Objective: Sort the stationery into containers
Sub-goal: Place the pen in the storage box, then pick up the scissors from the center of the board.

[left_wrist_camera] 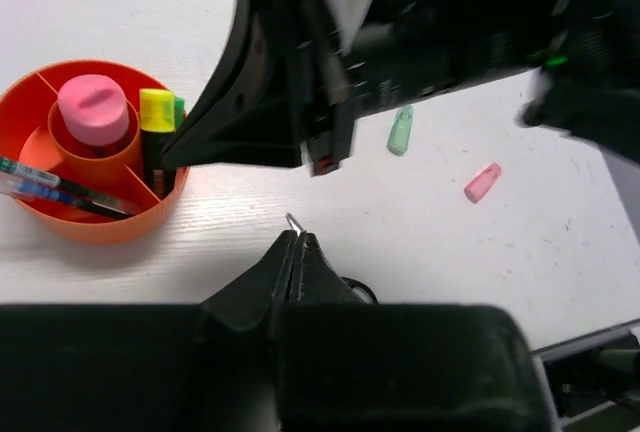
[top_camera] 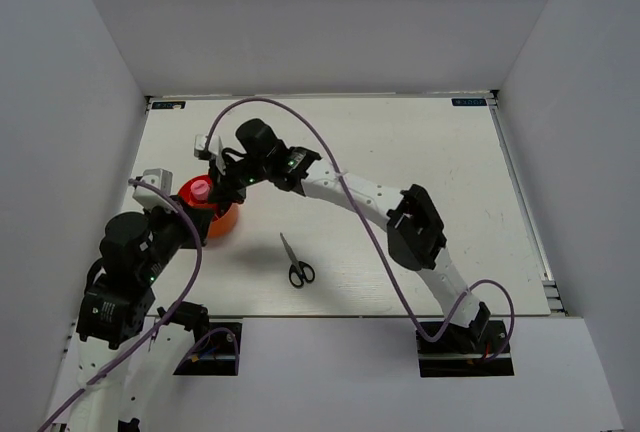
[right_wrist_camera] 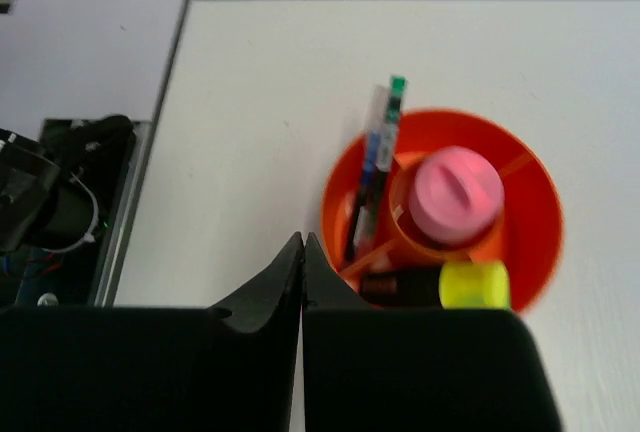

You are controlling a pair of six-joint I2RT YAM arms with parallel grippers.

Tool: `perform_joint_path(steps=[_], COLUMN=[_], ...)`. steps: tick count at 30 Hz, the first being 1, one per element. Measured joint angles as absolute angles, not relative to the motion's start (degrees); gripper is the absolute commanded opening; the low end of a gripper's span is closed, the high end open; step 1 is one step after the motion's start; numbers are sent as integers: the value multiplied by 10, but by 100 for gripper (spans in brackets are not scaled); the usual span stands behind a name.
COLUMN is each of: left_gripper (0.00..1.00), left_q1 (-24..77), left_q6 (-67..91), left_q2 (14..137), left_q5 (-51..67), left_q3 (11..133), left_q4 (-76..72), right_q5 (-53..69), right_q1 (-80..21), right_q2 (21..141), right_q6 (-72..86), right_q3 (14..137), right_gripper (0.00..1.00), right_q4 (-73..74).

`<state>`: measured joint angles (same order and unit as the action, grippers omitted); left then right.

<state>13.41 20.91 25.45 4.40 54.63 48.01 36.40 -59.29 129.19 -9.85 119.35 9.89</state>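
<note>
The left gripper (left_wrist_camera: 297, 252) has its fingers pressed together, with nothing seen between them. In its wrist view the cup (left_wrist_camera: 100, 227) stands upright on the table (top_camera: 420, 152), up and to the left of the fingertips and apart from them. Two pens (left_wrist_camera: 40, 180) lean out over the cup's left rim, their long axes nearly level in that view. A pink-capped item (left_wrist_camera: 92, 109) stands in the middle well. A yellow marker (left_wrist_camera: 156, 112) and a green marker (left_wrist_camera: 179, 109) stand side by side in the right-hand compartment, caps up.

The right gripper (right_wrist_camera: 303, 247) is also closed tight and holds nothing. In its wrist view the cup sits just right of its fingertips, and the pens point away from it. Seen from the left wrist, it comes in from the right with its tip close by the yellow marker; whether they touch I cannot tell.

Further right, the scissors (top_camera: 295, 260) lie flat and shut on the table. They are nearer than the cup and well apart from the right gripper. Their tips point to the far left and their handles toward the near edge. Right again, a green piece (left_wrist_camera: 400, 130) and a pink piece (left_wrist_camera: 482, 182) lie apart on the table. The green piece is nearly upright in the left wrist picture and the pink piece is slanted.
</note>
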Motion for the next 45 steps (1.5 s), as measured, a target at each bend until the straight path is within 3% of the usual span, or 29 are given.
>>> perform_joint_path(steps=[2,6,7,9,10,11,12,14,16,17,18,19,20,24,26,27,28,31,33,35,45], left_gripper=[1,1,2,13,20,32,36,44,46,46,46,44,43,31,27,24,22,22,38,46,47], left_q1=[134,134,134,134,134,134,135,145,175,198,227,252,282,395,442,464,485,530,550,562,567], left_q6=[210,210,211,212,213,216,216,214,204,194,182,168,153,80,42,21,-2,-56,-86,-109,-161], left_q2=[260,293,310,352,379,408,435,492,540,559,582,607,629,711,747,765,785,854,905,950,1030], left_q5=[53,90,102,129,144,160,175,195,202,201,201,199,199,159,147,141,132,101,82,67,16], left_q3=[546,541,536,525,518,510,502,490,488,492,501,515,529,581,601,608,617,643,665,686,709], left_q4=[482,482,483,484,484,484,484,490,497,502,510,521,525,524,522,522,523,524,526,524,512], right_q5=[326,214,186,140,121,108,97,87,88,90,93,97,105,144,160,166,172,186,193,196,232], right_q1=[-592,-586,-581,-565,-553,-540,-524,-489,-456,-439,-425,-411,-399,-363,-349,-342,-334,-309,-293,-276,-226], right_q2=[1266,1192,1171,1133,1118,1105,1095,1079,1061,1047,1030,1007,979,859,810,792,773,731,709,688,622], right_q6=[-113,-138,-140,-140,-140,-136,-130,-122,-113,-107,-104,-96,-89,-70,-66,-68,-71,-85,-94,-100,-111], right_q3=[1197,1142,1114,1046,1008,971,931,865,811,788,769,750,731,672,649,638,624,582,560,547,537], right_gripper=[0,0,0,0,10,33,43,47,44,25,13,3,0,0,17,36,44,46,46,46,46], right_q4=[156,241,265,291,306,314,328,354,374,382,386,390,390,368,355,347,339,326,322,322,311])
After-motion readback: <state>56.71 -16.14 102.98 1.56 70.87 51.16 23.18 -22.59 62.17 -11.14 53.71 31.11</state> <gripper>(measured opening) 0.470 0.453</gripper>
